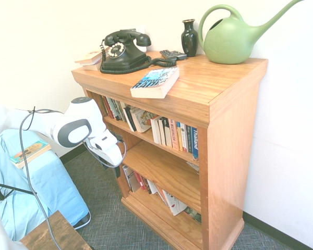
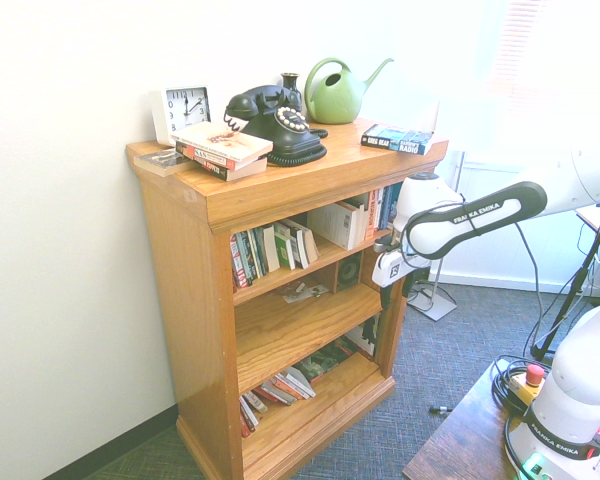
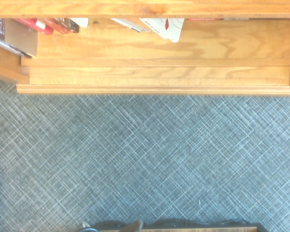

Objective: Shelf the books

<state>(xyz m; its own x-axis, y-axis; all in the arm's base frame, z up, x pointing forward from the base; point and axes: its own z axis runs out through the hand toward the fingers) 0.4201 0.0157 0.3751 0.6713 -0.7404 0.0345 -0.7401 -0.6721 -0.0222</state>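
place: home room | cues: bookcase (image 1: 219,99), rotary phone (image 1: 122,51), carpet (image 3: 145,159)

Blue-and-black book (image 2: 397,139) lies flat on the shelf (image 2: 280,185) top, tool (image 2: 385,292) hanging beside the middle tier

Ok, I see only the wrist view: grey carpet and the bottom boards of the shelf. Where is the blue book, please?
Observer: The blue book lies flat on top of the shelf, near the front edge, beside the black telephone.
Operator: And the claw, does it hold something?
Observer: No. The claw is empty. It points down in front of the shelf, about level with the middle tier.
Operator: Is there space in that tier?
Observer: Yes, it is mostly bare. The tier above it holds a row of upright books.
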